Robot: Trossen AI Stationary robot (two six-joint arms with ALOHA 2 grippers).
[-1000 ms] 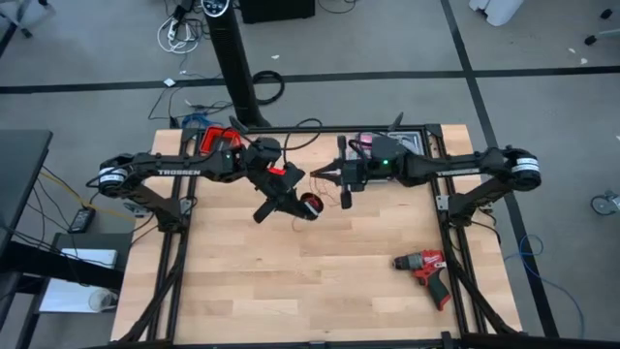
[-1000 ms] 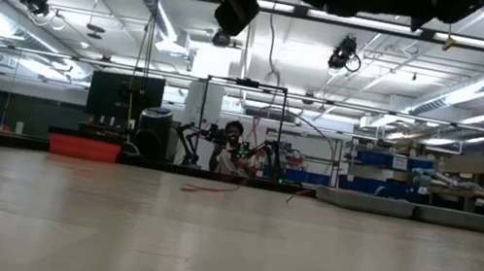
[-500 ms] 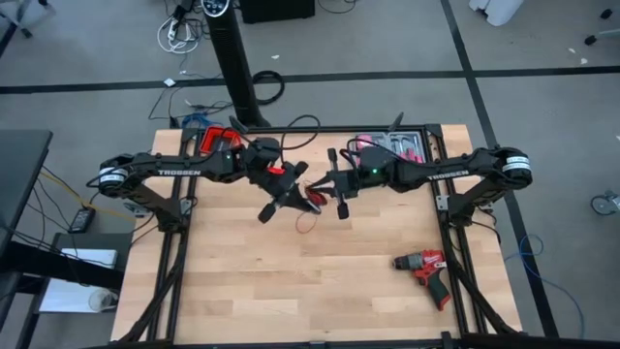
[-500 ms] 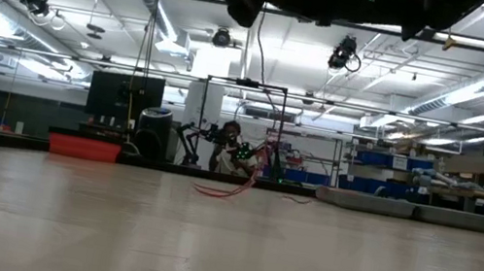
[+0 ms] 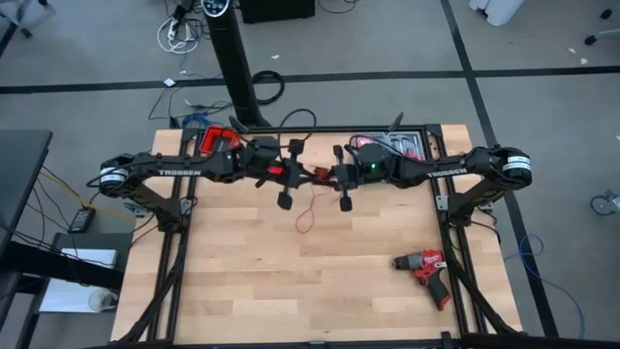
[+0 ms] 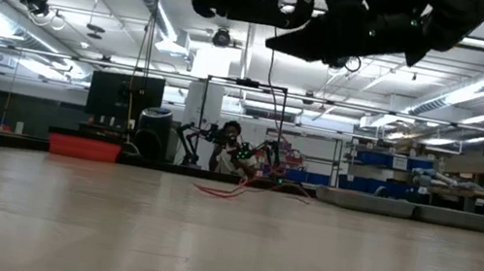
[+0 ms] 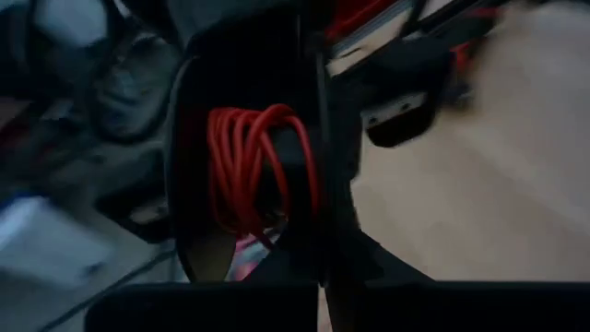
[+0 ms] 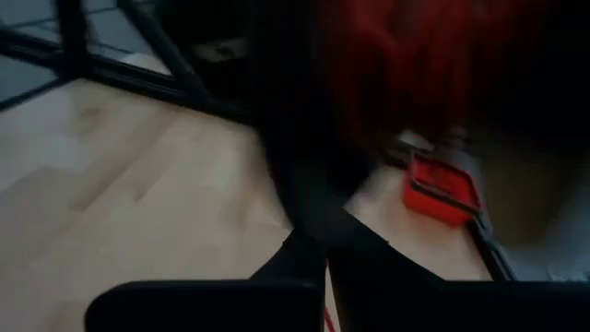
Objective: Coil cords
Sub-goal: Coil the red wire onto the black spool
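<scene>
Both arms meet above the back half of the pale wooden table (image 5: 242,291). The left gripper (image 5: 290,174) is clamped shut on a wound bundle of thin red cord (image 7: 258,166), held aloft. The right gripper (image 5: 336,178), fingers closed, faces it from just beside; its hold on the cord cannot be confirmed. A loose red tail hangs between them to the tabletop, roughly equally near both.

The cords (image 5: 312,180): thin red wire wound into a small bundle just above frame centre, one loose strand trailing down onto the tabletop.
</scene>
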